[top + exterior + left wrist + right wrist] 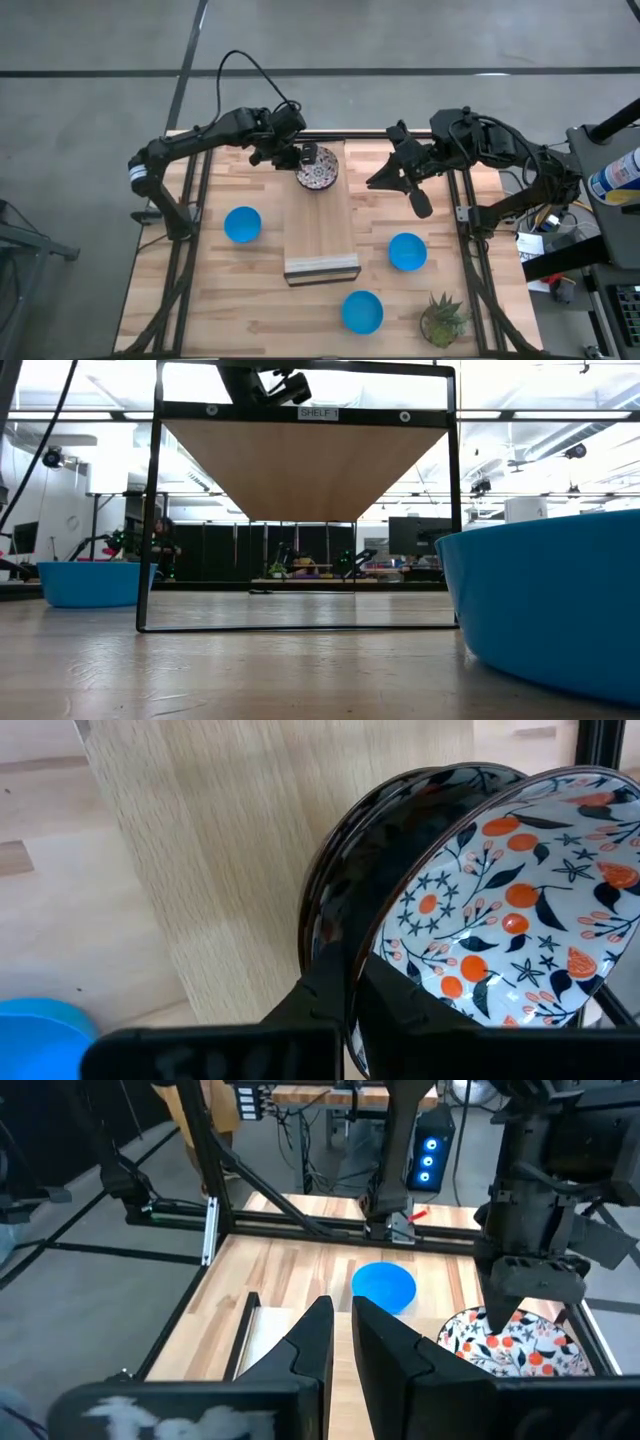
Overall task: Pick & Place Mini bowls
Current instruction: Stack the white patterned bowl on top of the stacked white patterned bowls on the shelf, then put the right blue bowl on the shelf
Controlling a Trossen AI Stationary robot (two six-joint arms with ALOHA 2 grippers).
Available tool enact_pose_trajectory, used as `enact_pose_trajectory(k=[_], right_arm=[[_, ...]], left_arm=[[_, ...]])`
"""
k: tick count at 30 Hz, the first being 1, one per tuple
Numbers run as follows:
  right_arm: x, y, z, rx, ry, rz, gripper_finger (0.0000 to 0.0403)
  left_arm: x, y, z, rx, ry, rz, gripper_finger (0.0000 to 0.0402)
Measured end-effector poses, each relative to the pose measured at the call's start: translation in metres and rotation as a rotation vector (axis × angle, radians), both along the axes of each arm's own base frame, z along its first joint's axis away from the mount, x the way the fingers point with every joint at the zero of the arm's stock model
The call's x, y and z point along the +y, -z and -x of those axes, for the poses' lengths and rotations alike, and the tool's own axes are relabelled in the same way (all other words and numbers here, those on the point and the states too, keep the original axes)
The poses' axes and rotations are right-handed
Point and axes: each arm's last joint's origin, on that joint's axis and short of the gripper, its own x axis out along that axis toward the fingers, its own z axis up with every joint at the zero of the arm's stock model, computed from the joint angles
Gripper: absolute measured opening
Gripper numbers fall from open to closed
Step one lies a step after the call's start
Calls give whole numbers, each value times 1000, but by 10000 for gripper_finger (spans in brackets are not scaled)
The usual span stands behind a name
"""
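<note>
Whitish mini bowls with a red-and-dark pattern sit nested at the far end of the pale wooden board. Dark outer walls show behind the front bowl in the left wrist view. My left gripper is shut on that bowl's rim. My right gripper hovers shut to the right of the board, touching nothing, and its wrist view shows the patterned bowl. Three blue mini bowls rest on the table on their bases: one left of the board, one right, one near. My left gripper pinches the front patterned bowl by its rim, one finger inside the bowl and one outside against the dark wall. It comes from the table's left. Whether the bowl is lifted off the others I cannot tell.
The board is the top of a shelf on a thin black frame, seen from below in the low view. A small green potted plant stands at the near right corner. Black frame rails run along both table sides.
</note>
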Motion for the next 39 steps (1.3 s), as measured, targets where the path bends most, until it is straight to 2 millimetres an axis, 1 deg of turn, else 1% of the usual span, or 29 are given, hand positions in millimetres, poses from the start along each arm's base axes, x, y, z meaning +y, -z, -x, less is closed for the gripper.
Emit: enact_pose_trajectory(k=[4, 12, 16, 21, 27, 29, 35, 39], right_arm=[[0, 2, -1, 3, 0, 1, 38], [0, 1, -1, -11, -6, 16, 38], [0, 1, -1, -11, -6, 16, 38], [0, 1, -1, -9, -2, 8, 38], [0, 0, -1, -11, 1, 1, 38], [0, 0, -1, -11, 1, 1, 38], [0, 1, -1, 1, 8, -17, 38], [0, 3, -3, 25, 28, -68, 38]], left_arm=[[0, 0, 0, 0, -7, 4, 28], [1, 0, 0, -4, 0, -3, 74], [3, -7, 2, -28, 30, -1, 88], [5, -20, 4, -62, 35, -51, 90], [6, -13, 9, 13, 45, -13, 89], [6, -14, 10, 13, 37, -37, 89], [5, -29, 15, -25, 54, -86, 89], [3, -45, 15, -76, 74, -123, 89]])
